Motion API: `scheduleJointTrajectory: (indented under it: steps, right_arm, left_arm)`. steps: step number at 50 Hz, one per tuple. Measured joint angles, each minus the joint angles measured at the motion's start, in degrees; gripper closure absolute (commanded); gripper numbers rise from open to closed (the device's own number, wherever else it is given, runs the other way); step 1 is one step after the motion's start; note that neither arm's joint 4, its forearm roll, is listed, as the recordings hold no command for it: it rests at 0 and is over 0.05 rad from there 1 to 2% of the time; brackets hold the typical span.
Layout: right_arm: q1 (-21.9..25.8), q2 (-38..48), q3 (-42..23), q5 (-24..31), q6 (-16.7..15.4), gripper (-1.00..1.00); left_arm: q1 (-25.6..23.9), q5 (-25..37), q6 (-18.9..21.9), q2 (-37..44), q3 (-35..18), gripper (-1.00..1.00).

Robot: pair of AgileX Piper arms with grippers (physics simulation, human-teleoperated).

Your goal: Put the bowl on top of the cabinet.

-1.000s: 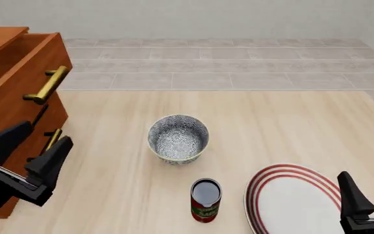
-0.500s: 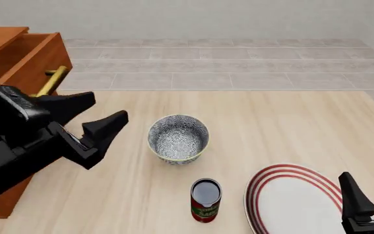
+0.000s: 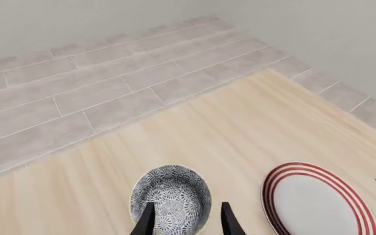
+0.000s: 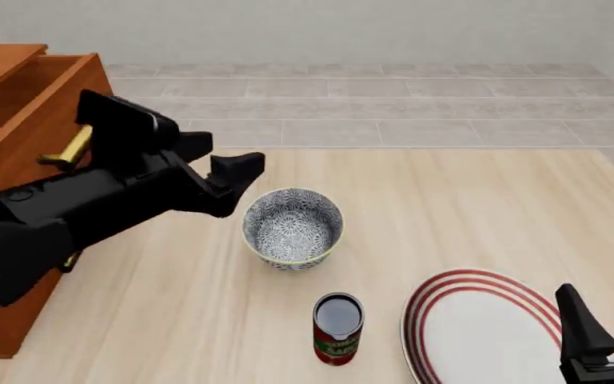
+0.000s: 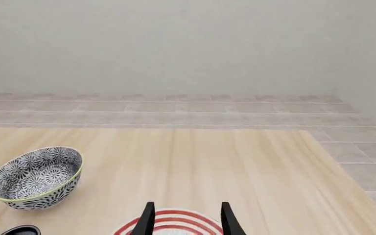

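The bowl (image 4: 293,226), deep with a dark blue-grey swirl pattern and a pale rim, stands upright on the table near its middle. My left gripper (image 4: 221,164) hangs open just left of it and a little above, with nothing between its fingers. In the left wrist view the bowl (image 3: 170,200) lies just ahead of the open left gripper (image 3: 186,223). The reddish-brown cabinet (image 4: 13,104) fills the far left, partly hidden by my left arm. Low at the front right, my right gripper (image 4: 609,324) stands open and empty over the plate's edge. The right wrist view also shows the bowl (image 5: 36,177).
A red can (image 4: 338,328) with a dark top stands in front of the bowl. A flat white plate with red rings (image 4: 478,328) lies at the front right, below the right gripper (image 5: 186,218). A brass handle (image 4: 67,152) sticks out of the cabinet.
My left arm has risen from low beside the cabinet and swung right, ending close to the bowl's left side. The bowl, can, plate and right arm have not moved.
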Motion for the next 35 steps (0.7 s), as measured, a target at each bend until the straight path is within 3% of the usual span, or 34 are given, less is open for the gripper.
scheduleJointTrajectory:
  steps: [17,35]
  right_arm:
    - [-0.05,-0.25,0.09,0.34,0.16,-1.00]
    - [-0.09,-0.49,0.10,0.29,0.07,-1.00]
  left_arm:
    - [8.35,-0.01,-2.86,12.45,-6.91,-1.00]
    - [12.10,0.56,-4.18,24.04,-12.45,-1.00]
